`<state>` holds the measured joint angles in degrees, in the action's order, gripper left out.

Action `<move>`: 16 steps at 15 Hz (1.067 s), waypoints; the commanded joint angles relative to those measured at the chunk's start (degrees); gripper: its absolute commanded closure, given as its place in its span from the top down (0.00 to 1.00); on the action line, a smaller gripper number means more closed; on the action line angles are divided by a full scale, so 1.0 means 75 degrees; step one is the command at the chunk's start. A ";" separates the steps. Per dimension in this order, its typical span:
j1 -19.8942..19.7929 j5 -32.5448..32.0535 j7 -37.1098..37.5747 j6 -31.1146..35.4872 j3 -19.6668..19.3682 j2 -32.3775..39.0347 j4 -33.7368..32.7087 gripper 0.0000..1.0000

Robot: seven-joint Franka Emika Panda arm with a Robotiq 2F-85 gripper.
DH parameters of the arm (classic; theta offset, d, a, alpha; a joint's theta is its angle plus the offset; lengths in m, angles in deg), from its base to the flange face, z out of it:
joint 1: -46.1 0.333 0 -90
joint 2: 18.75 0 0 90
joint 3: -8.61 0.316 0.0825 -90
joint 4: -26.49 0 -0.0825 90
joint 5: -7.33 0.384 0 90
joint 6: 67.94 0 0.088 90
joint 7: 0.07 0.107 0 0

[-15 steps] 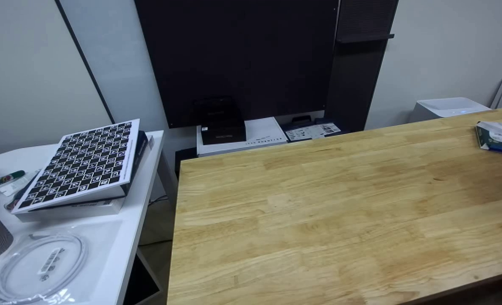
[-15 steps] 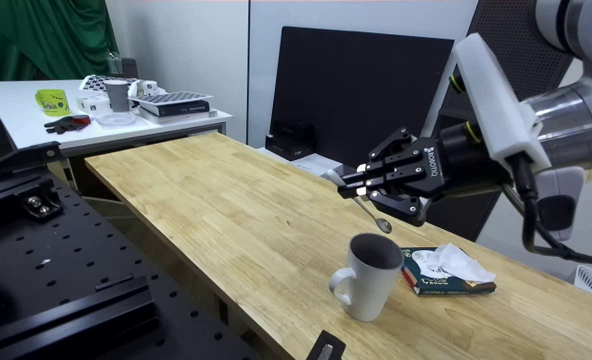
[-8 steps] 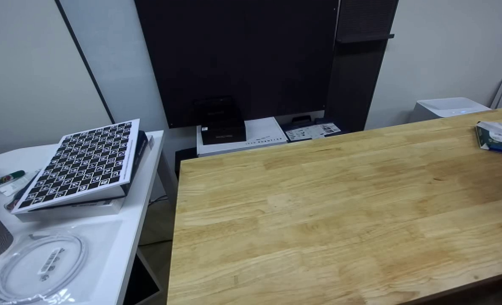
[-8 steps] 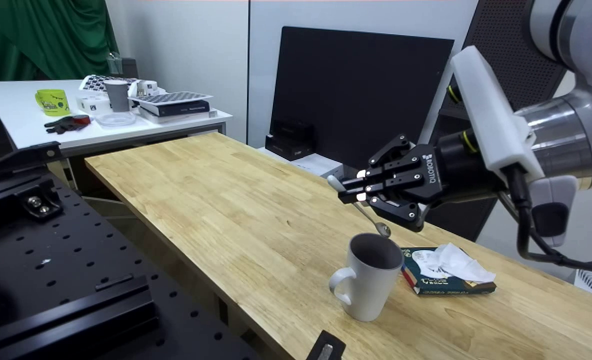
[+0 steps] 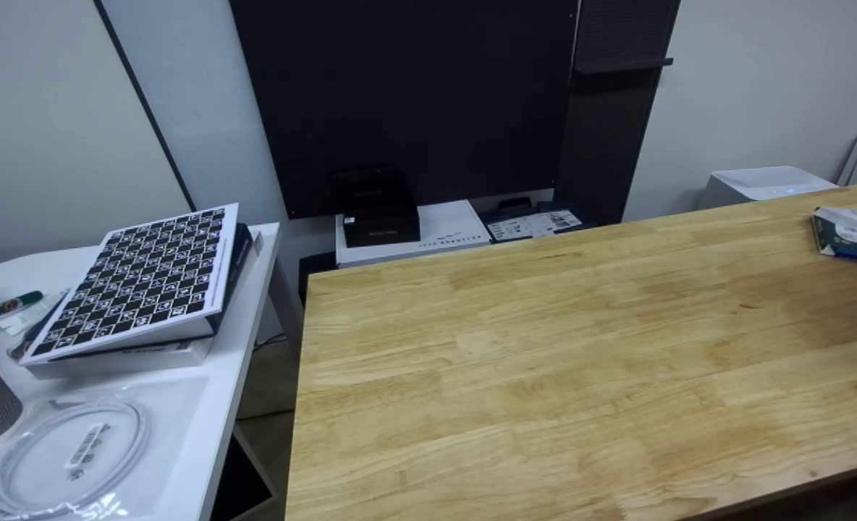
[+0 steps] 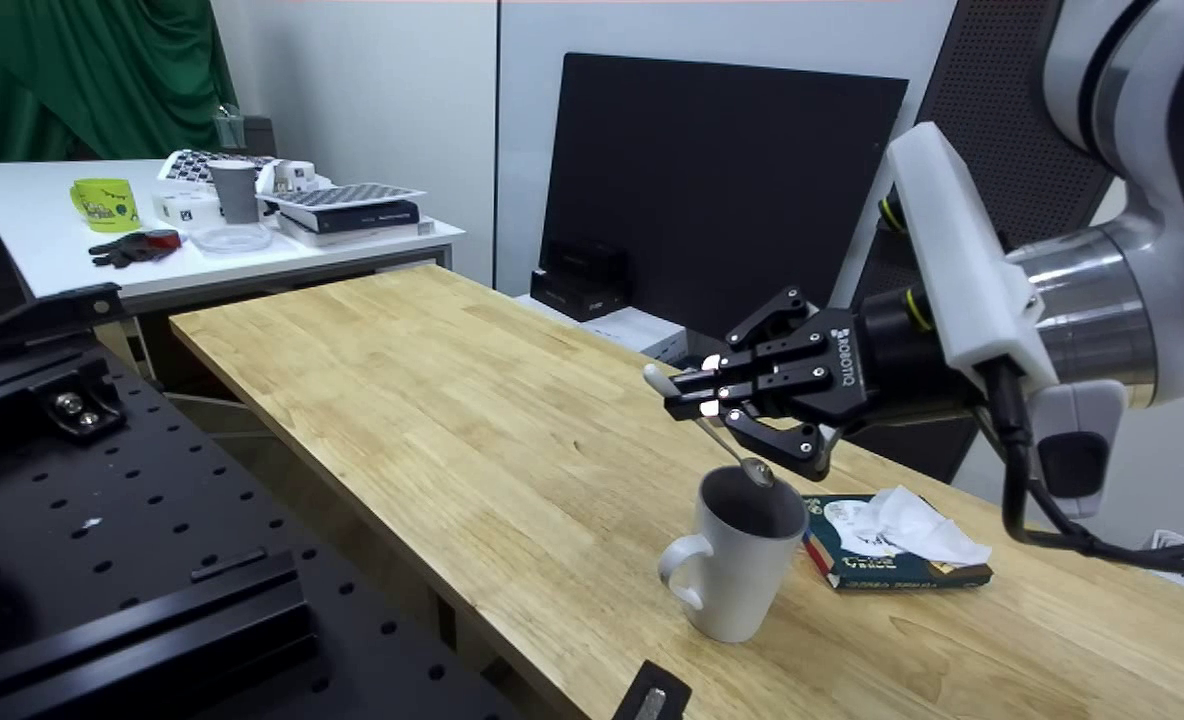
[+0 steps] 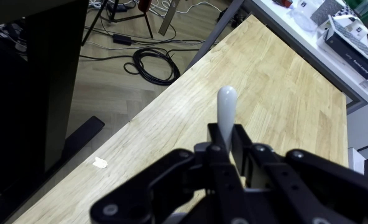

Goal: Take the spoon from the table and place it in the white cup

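- Spoon [image 7: 226,109], handle end: left-most part in an exterior view. White, glossy, rounded; projects past the fingertips. Judged light, stiff and slippery, with little risk of breakage.
- Hold point: take hold on the thicker white part of the handle; the thin shaft would probably roll or swivel.
- Gripper [image 7: 226,134]: fingers narrow, drawn together on the handle, nothing else seen between them.
- Spoon bowl [image 6: 758,472]: small, grey, shiny. The spoon hangs slanted in the air, bowl end lower and to the right; the bowl overlaps the mouth of the white cup [image 6: 747,585]. Whether it lies below the rim cannot be told.
- White cup: upright on the table [image 6: 402,400], its own handle to the left. The next move probably calls for lowering the spoon and parting the fingers only when the bowl is well inside; rim contact could twist the spoon in the grip.
- Box [image 6: 892,574] with a crumpled tissue [image 6: 917,530] on top: on the table, just beside the cup, to its right.
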<state>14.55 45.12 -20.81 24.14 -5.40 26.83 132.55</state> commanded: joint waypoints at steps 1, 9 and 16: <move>-0.0334 0.0108 0.0281 -0.0391 0.0149 0.0759 -0.0832 0.03; -0.0505 0.0153 0.0406 -0.0587 0.0156 0.1110 -0.1248 0.03; -0.0703 0.0194 0.0532 -0.0757 0.0189 0.1490 -0.1667 0.03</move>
<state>12.66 45.55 -19.12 21.71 -5.52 31.08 128.00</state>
